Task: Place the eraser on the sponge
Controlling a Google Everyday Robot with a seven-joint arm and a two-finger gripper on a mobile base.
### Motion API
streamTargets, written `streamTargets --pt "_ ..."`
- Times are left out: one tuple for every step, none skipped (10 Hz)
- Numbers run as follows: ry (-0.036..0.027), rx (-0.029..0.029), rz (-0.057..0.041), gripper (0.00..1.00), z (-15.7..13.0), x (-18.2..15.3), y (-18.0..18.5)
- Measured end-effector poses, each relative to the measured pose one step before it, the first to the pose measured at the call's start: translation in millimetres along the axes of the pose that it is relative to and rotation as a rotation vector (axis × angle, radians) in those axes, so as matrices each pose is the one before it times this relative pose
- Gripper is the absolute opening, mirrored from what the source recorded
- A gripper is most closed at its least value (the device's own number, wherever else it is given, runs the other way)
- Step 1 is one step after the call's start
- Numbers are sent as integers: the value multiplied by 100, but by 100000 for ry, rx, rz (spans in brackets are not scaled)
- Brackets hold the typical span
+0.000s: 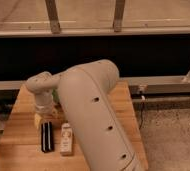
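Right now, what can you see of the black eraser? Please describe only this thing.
The eraser is a flat black rectangular block with a thin pale stripe down its length. It lies flat on the wooden table, lengthwise away from the camera, parallel to the white bottle beside it, a narrow gap between. The open gripper hangs at its far end; whether they touch I cannot tell.

The bulky arm (95, 120) covers the middle and right of the table (15, 150) and blocks any approach from that side. The gripper (40, 119) hangs at the far end of the eraser (47, 136), fingers apart. The bottle (66, 138) crowds the eraser's right side, with only a narrow gap between. Left of the eraser, bare wood leaves room to pass.
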State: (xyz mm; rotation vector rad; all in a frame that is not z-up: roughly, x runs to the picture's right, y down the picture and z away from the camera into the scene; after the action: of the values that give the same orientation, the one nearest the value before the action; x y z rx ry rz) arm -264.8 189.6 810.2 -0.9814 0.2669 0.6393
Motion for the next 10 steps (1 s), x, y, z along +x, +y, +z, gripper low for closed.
streamTargets --pt "-54 9 134 68 -26 27 -72" --pt "35 10 216 68 3 49 -73" --pt "151 -20 302 68 50 69 2" --pt "173 -163 333 68 59 80 26" --pt "69 -549 632 68 107 175 -106" --pt "18 -468 551 68 74 158 -152" --pt "232 -221 230 68 138 173 -75" --pt "142 -402 -205 68 224 90 181" --pt "-86 -652 -581 68 244 21 424" --pt "-216 -440 -275 68 153 71 227"
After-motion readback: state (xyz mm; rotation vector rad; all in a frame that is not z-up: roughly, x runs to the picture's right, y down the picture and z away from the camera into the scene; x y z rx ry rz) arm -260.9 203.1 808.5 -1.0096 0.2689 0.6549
